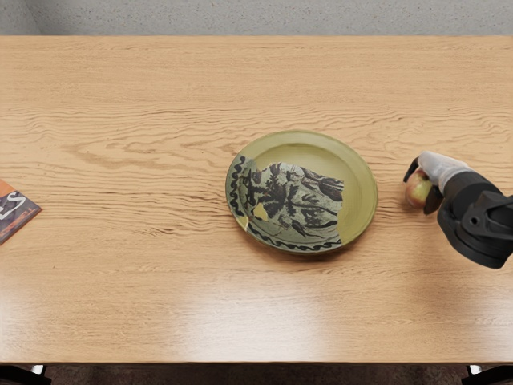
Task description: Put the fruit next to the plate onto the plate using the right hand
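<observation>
Wood-grain table (160,112) carries a green patterned plate (359,180) at centre; near its right side, off the plate, lies the fruit (417,191), the right hand (441,178) apparently curled around it. It should firm the grip, lift clear of the rim, then carry left

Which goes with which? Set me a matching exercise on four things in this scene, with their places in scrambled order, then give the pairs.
Things:
1. plate
2. fruit
3. booklet
4. right hand

Places:
A. cut off at the picture's left edge
B. reaches in from the picture's right edge
C. middle of the view, olive green with a dark pattern
D. right of the plate, held between the fingers

Pairs: 1-C, 2-D, 3-A, 4-B
</observation>
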Robot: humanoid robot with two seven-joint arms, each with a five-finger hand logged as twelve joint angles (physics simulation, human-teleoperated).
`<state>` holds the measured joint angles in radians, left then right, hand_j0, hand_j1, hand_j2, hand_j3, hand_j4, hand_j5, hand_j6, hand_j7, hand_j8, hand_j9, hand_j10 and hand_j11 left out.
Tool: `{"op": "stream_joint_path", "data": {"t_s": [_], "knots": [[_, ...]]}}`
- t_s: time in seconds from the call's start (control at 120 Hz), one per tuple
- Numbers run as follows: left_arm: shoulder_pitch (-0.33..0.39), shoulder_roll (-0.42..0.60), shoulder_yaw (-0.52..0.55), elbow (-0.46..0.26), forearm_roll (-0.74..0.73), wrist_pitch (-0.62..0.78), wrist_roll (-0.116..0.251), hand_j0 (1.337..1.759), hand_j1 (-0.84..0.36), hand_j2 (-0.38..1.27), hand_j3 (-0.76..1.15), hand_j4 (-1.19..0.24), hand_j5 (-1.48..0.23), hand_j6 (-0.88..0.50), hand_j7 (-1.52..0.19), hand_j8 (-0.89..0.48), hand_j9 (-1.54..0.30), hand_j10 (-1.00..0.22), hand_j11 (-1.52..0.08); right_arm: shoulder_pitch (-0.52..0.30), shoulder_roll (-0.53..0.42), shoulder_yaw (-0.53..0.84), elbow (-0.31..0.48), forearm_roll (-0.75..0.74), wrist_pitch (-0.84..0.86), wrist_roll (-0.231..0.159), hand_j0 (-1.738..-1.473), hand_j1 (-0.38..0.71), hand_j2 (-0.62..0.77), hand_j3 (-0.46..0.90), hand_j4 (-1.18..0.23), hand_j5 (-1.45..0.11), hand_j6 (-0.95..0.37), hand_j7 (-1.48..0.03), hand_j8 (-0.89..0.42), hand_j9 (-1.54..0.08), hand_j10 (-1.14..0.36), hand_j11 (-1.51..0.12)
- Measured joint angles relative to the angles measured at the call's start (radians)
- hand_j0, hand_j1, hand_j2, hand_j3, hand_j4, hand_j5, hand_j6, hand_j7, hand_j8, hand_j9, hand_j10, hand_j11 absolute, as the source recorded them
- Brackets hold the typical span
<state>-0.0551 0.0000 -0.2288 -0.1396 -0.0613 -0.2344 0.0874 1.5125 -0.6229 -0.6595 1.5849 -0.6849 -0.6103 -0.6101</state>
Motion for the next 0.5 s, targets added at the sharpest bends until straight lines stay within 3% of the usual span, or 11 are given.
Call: {"op": "stream_joint_path", "data": {"t_s": [0.325,0.5], "knots": [[0.002,0.000,-0.001,0.000,0.000,0.000,0.000,1.658,0.35,0.00,0.00,0.00,0.00,0.00,0.00,0.00,0.00,0.00,0.00,0.121,-0.096,0.008,0.111,0.016,0.001,0.000,-1.653,0.15,-0.04,0.00,-0.51,-0.73,-0.32,-0.70,-0.35,-0.71,-0.53,-0.71],[0.008,0.000,-0.002,0.000,-0.001,0.000,0.000,1.658,0.35,0.00,0.00,0.00,0.00,0.00,0.00,0.00,0.00,0.00,0.00,0.185,-0.102,0.041,0.149,0.066,0.001,0.000,-1.653,0.15,-0.04,0.00,-0.51,-0.74,-0.32,-0.70,-0.35,-0.71,-0.53,-0.71]]}}
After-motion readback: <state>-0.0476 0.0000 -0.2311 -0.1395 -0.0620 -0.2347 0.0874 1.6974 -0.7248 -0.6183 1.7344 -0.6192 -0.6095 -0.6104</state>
